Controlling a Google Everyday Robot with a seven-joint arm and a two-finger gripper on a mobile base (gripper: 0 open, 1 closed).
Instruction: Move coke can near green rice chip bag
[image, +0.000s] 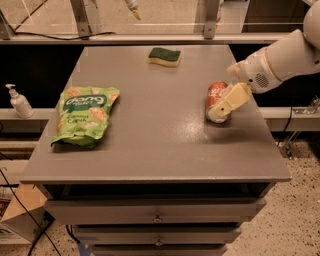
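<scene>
The coke can (214, 96) is red with white script and lies on its side at the right of the grey table (150, 165). The green rice chip bag (83, 116) lies flat near the table's left edge, far from the can. My gripper (229, 102) comes in from the right on a white arm (280, 57). It sits against the can's right side and covers part of it.
A green-and-yellow sponge (164, 56) lies at the back middle of the table. A white pump bottle (20, 102) stands on a ledge to the left. Drawers (157, 217) are under the tabletop. A cardboard box (20, 212) is on the floor at lower left.
</scene>
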